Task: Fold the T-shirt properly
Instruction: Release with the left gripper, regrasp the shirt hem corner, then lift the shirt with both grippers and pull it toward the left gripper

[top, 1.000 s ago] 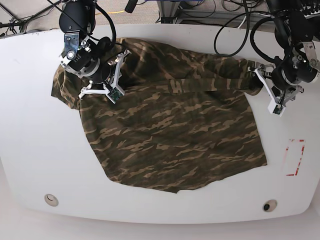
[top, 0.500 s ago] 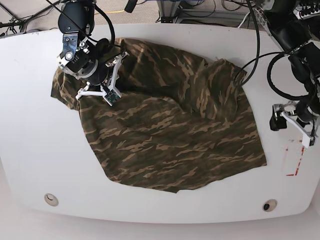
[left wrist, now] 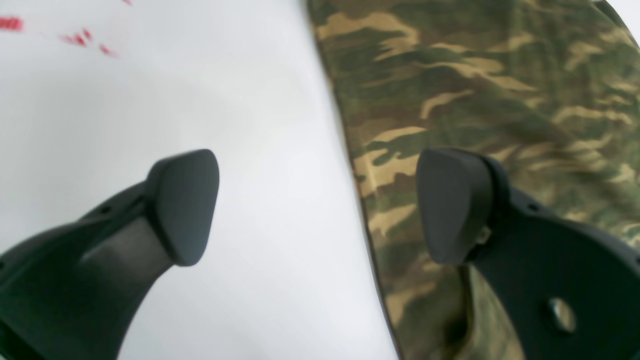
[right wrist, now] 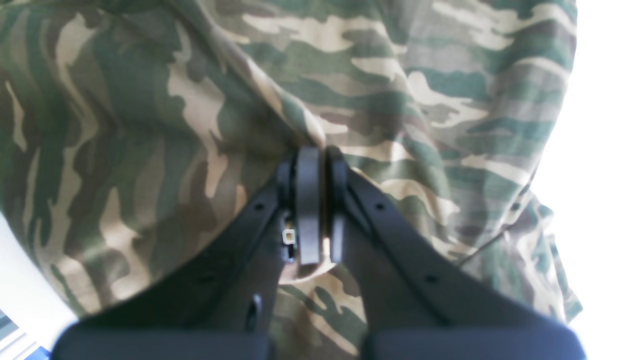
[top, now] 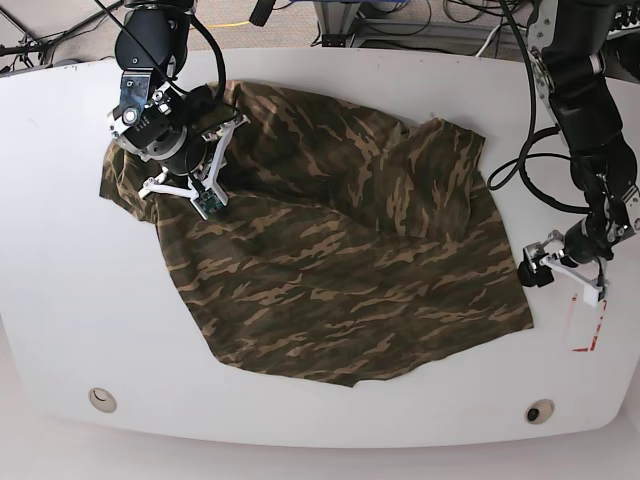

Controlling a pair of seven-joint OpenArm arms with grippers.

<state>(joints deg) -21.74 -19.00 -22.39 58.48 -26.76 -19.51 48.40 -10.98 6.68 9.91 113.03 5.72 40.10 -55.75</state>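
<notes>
The camouflage T-shirt (top: 340, 250) lies spread and wrinkled over the white table (top: 60, 250). My right gripper (top: 188, 186) is at the shirt's upper left. In the right wrist view it (right wrist: 317, 152) is shut on a raised fold of the T-shirt (right wrist: 150, 125). My left gripper (top: 560, 282) hovers at the shirt's right hem near the lower right corner. In the left wrist view it (left wrist: 320, 207) is open wide with nothing held: one fingertip (left wrist: 185, 205) is over bare table and the other over the T-shirt's (left wrist: 475, 75) edge.
Red tape marks (top: 590, 318) sit on the table just right of the left gripper and show as red marks (left wrist: 75, 37) in the left wrist view. Two small round fittings (top: 101, 400) (top: 540, 411) lie near the front edge. Cables (top: 470, 40) run along the back.
My left gripper opened, let go of the shirt's right sleeve and moved down along the right hem. The stretched upper edge slackened. The right gripper shifted slightly left, still gripping.
</notes>
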